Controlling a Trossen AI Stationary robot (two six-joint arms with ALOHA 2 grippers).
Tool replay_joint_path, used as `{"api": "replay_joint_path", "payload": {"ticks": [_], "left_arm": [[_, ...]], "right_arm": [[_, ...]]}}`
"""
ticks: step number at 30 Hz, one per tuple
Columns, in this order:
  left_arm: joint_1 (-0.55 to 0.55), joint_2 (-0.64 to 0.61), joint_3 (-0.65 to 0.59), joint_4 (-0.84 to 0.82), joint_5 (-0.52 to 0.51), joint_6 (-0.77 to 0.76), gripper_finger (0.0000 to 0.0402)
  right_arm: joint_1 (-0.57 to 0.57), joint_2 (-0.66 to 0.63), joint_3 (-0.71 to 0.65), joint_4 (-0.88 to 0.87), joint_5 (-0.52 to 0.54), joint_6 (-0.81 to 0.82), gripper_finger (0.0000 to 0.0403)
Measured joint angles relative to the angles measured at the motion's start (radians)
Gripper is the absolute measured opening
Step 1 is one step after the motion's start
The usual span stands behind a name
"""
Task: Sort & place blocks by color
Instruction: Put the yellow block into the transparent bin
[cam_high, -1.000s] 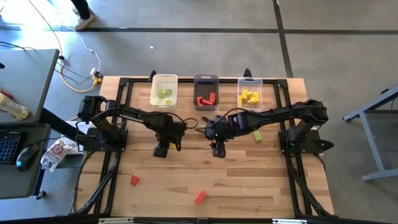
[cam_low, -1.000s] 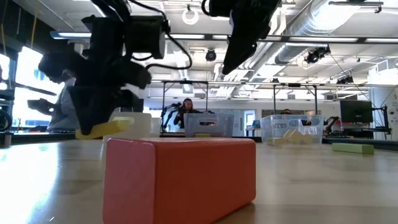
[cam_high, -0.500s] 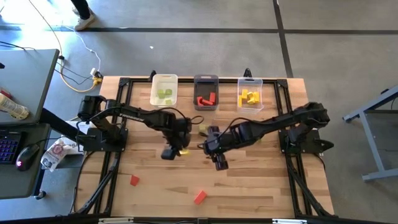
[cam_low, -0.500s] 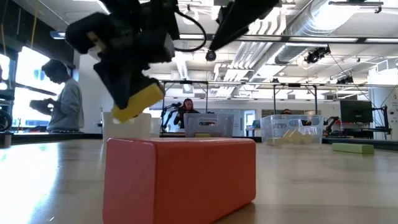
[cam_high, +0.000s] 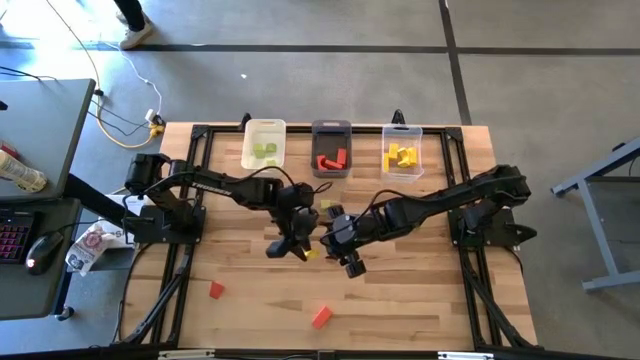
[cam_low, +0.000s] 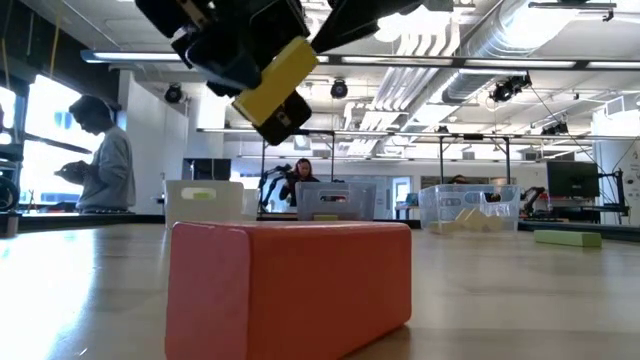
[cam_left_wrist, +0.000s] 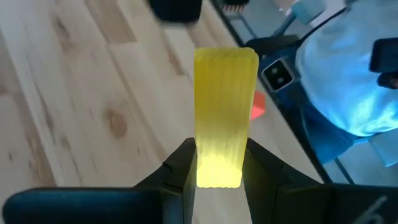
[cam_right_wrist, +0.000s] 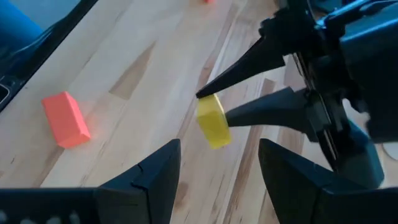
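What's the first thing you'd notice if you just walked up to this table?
The left gripper holds a yellow block in the air over the middle of the table, and the right gripper is open right beside it. In the low view a big red block sits right in front of the camera. Three bins line the far edge, with sorted blocks inside.

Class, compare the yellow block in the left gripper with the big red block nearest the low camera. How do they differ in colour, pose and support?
Colour: the yellow block is yellow; the red block is orange-red.
Pose: the yellow block is tilted in the low view; the red block lies flat and level.
Support: the yellow block is pinched in the left gripper, off the table; the red block rests on the table, with no gripper on it.
Shared: both are plain bar-shaped pieces.
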Motion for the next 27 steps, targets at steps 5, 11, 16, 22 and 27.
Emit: {"api": "replay_joint_path", "payload": {"ticks": [5, 11, 16, 22, 27], "left_arm": [[0.000, 0.000, 0.000, 0.047, 0.032, -0.016, 0.0078], [-0.002, 0.000, 0.000, 0.122, 0.090, -0.026, 0.0078], [-0.002, 0.000, 0.000, 0.196, 0.106, -0.042, 0.0078], [-0.002, 0.000, 0.000, 0.256, 0.146, -0.052, 0.0078], [0.000, 0.000, 0.000, 0.270, 0.146, -0.068, 0.0078]], "right_arm": [[0.000, 0.000, 0.000, 0.029, -0.045, -0.040, 0.0204], [0.000, 0.000, 0.000, 0.077, -0.058, -0.083, 0.0204], [-0.001, 0.000, 0.000, 0.084, -0.084, -0.102, 0.0204], [-0.001, 0.000, 0.000, 0.088, -0.096, -0.102, 0.0192], [-0.001, 0.000, 0.000, 0.097, -0.126, -0.102, 0.0136]]}}
